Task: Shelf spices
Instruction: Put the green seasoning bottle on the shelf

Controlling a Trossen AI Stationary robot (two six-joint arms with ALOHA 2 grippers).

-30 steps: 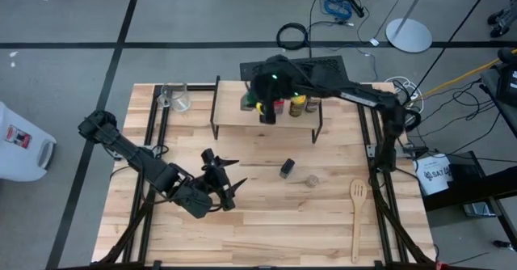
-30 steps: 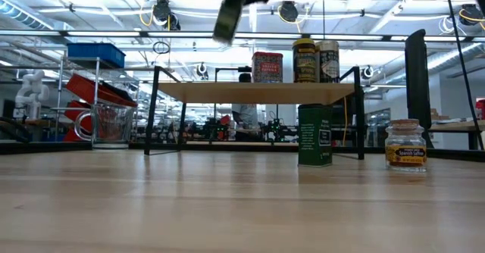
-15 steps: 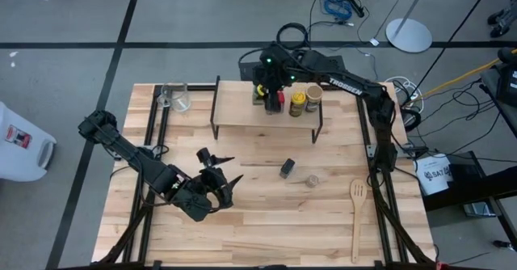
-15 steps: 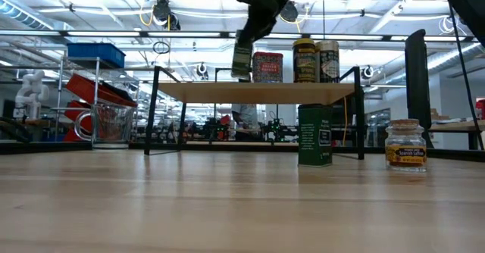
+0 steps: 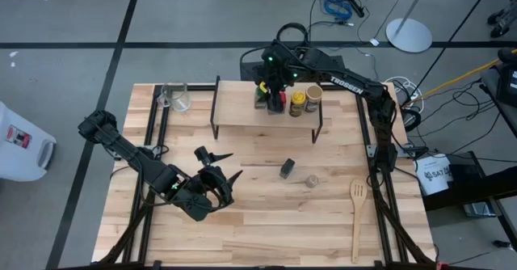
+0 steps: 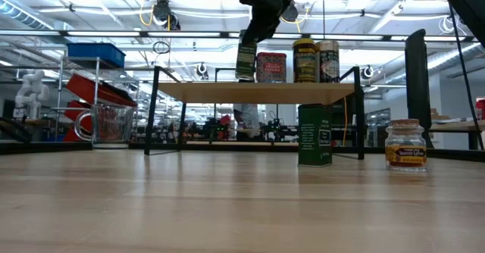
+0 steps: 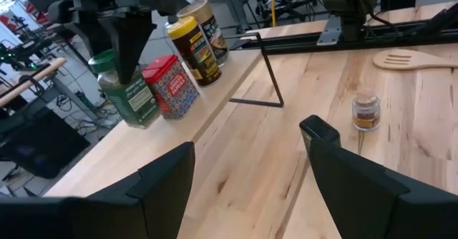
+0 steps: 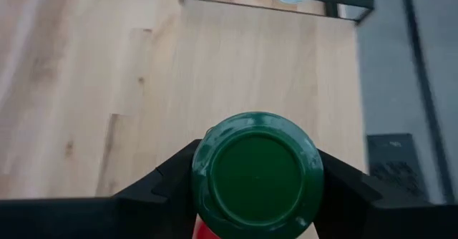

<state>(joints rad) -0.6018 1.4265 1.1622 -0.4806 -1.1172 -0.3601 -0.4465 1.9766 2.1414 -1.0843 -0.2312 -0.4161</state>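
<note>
My right gripper is shut on the green-lidded jar at the left part of the shelf. The jar's base is at the plank top, right beside the red square tin; whether it rests there I cannot tell. The yellow jar and the tan jar stand on the shelf to the right of the tin. On the table stand the dark tin and the tiny brown jar. My left gripper hovers open over the table's near left, with nothing between its fingers. My right gripper pinches the jar's green lid between its two fingers, one on each side of the lid. The fingers slant down from above. The jar hangs nearly upright below them, with its base at the shelf top next to the red tin.
A clear glass cup stands at the far left of the table, outside the shelf's legs. A wooden spatula lies near the right edge. Bare tabletop stretches along the near side.
My right gripper has carried the green-lidded jar down and toward the red tin. The jar was high, tilted and left of the tin; now it is nearly upright at the shelf top beside it. The gripper has stayed shut on the lid.
</note>
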